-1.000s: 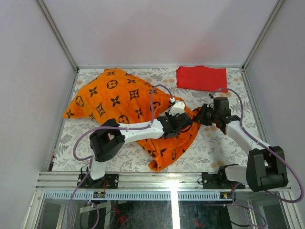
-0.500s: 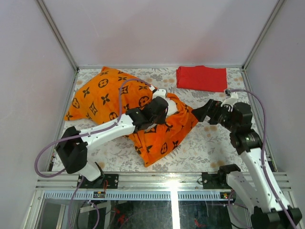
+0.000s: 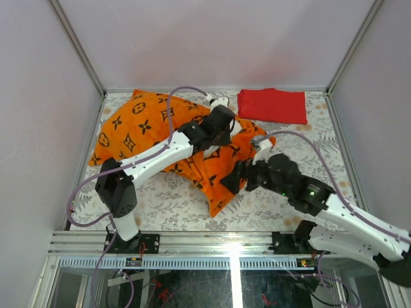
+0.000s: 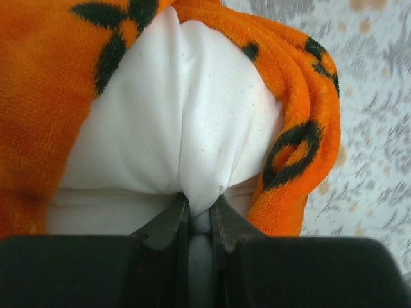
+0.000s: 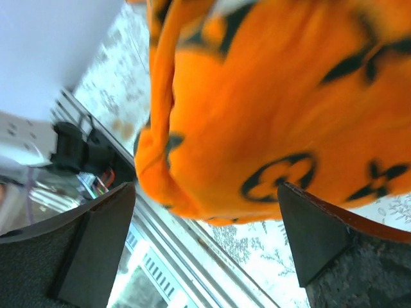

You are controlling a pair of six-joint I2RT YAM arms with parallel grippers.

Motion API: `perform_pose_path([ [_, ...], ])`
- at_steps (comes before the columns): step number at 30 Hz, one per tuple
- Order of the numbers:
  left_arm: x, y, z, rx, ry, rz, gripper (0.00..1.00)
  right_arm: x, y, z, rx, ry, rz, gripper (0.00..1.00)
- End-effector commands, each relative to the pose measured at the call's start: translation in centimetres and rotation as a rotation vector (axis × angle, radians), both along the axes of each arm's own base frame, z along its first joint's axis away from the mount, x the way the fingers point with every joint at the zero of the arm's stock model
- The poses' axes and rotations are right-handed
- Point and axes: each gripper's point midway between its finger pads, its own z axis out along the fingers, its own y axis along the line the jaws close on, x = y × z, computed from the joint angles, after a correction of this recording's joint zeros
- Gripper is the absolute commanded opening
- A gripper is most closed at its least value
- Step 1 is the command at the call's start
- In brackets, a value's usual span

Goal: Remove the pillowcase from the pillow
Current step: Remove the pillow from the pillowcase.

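- Your left pincer [image 4: 198,206] is pinched tight on a fold of the white pillow [image 4: 173,122], right where it bulges out of the cover's mouth.
- The pillowcase [image 3: 148,125] lies across the left and middle of the table [image 3: 289,199]. Most of the pillow is inside it, and the open end is near the red cloth [image 3: 271,104].
- Your right pincer [image 5: 207,192] is spread wide with nothing in its grip. Orange fabric fills the view just ahead of its fingers, at the near loose flap.
- The red cloth lies folded flat at the far right of the table.
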Motion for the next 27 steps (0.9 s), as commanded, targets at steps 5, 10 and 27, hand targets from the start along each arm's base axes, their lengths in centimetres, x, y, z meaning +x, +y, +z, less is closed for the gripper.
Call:
perform_pose_path([
  [5, 5.4, 1.8, 6.8, -0.135, -0.09, 0.098, 0.0, 1.3, 4.3, -0.8, -0.057, -0.058, -0.063, 0.84],
  [10, 4.9, 2.3, 6.4, -0.136, -0.08, 0.098, 0.0, 2.3, 5.6, -3.0, -0.09, -0.029, -0.075, 0.32],
  [27, 4.8, 7.6, 9.6, -0.177, -0.149, 0.155, 0.0, 1.4, 5.0, -4.2, -0.076, -0.054, -0.036, 1.0],
])
